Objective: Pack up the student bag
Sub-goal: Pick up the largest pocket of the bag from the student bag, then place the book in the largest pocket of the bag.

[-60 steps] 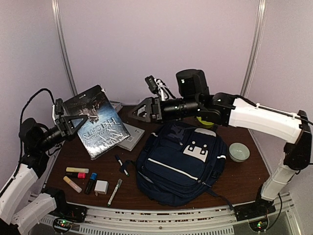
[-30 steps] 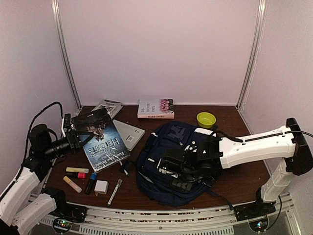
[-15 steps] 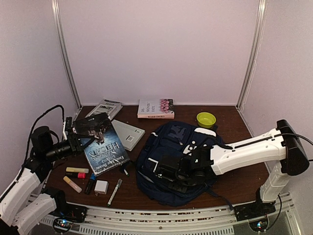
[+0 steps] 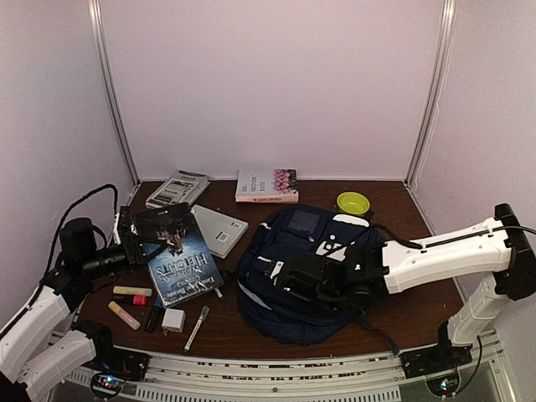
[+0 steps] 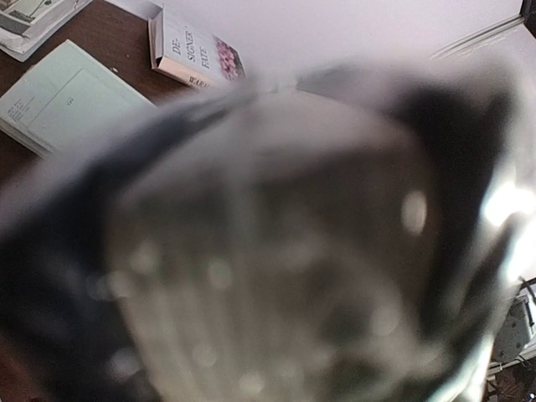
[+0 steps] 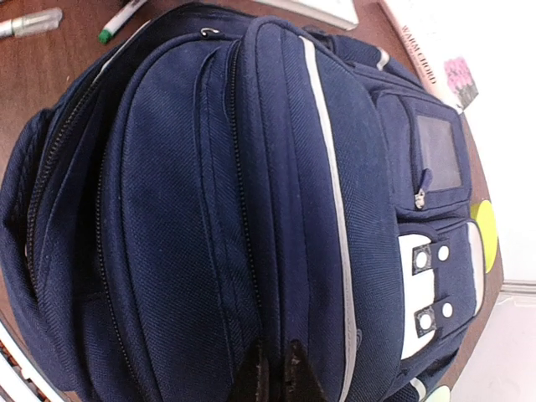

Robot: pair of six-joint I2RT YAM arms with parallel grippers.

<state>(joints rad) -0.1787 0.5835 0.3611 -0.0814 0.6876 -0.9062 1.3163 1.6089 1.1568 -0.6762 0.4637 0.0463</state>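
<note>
Top external view: large navy-blue fabric backpack (image 4: pixel 297 230) with white trim lines, lying front-up just right of centre on the brown wooden table (image 4: pixel 414 311). Looks soft and slack (probably light too, bulging little, inside hidden), so likely sags at any lifted spot and slides on the wood when tugged. Seems best taken at a zip pull or a firm seam near the main opening, with the far side pinned down to keep the mouth from collapsing. Right gripper (image 6: pixel 272 374): fingertips pressed together low on the front panel; cannot tell whether pinching any cloth. Left gripper (image 4: pixel 138 249): clamped on the edge of a dark glossy paperback book (image 4: pixel 177 258), holding it apparently at a slant near the backpack, on the left arm's side.
</note>
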